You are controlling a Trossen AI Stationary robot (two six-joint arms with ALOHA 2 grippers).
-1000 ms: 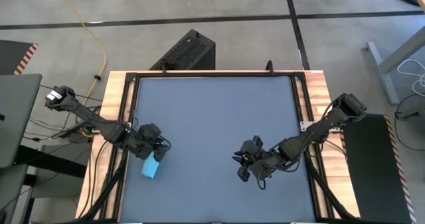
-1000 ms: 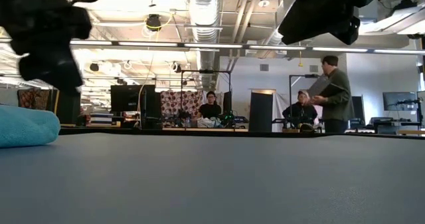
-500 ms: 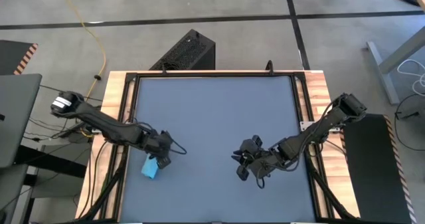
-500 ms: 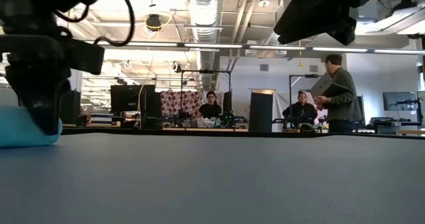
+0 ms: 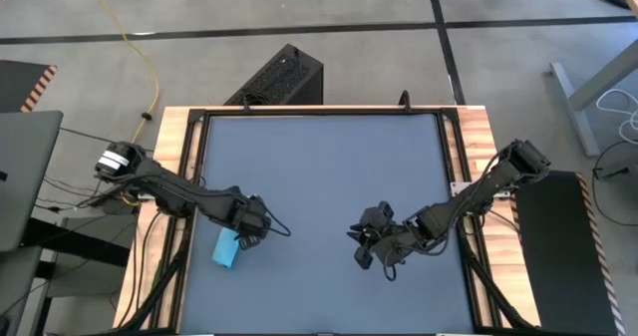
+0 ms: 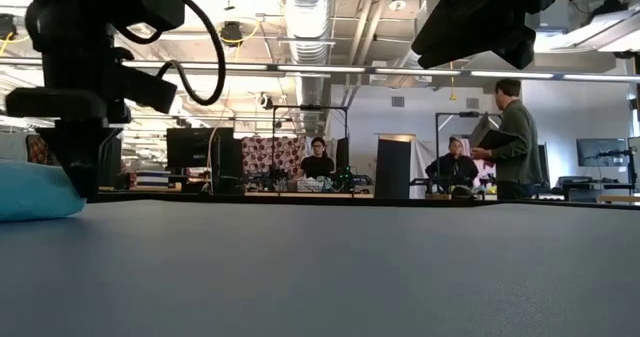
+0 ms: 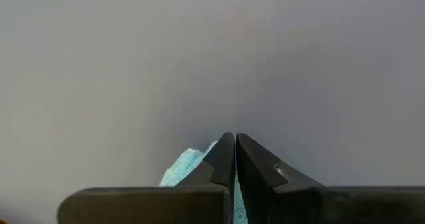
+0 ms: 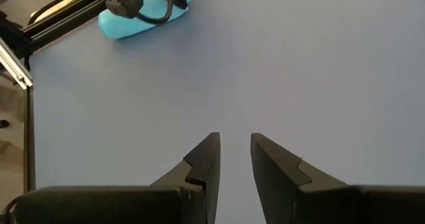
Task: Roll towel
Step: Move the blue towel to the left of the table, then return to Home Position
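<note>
The towel (image 5: 226, 250) is a light sky-blue rolled bundle lying on the dark grey tabletop (image 5: 329, 167) near the left edge; it also shows in the low view (image 6: 35, 189) and the right wrist view (image 8: 143, 18). My left gripper (image 5: 251, 237) points down at the bundle's far right end, fingers shut (image 7: 234, 139) with nothing between them, tips low over the table (image 6: 80, 182). My right gripper (image 5: 367, 253) hangs over the table's right half, well away from the towel, its fingers (image 8: 234, 144) a little apart with nothing between them. My left gripper stands shut, pointing down, right beside the towel's far right end (image 7: 187, 169). The cloth shows just beside and beneath one finger. I cannot tell whether the fingers touch it.
Black rails and wooden boards (image 5: 174, 176) frame the table on both sides. A black box (image 5: 279, 77) stands on the floor beyond the far edge. Bare tabletop lies between the two grippers. People (image 6: 505, 142) are in the room behind, far from the table.
My left gripper has gone straight down beside the towel's far right end. It has rolled and tipped to point down, and it has shut. The towel has stayed where it lay.
</note>
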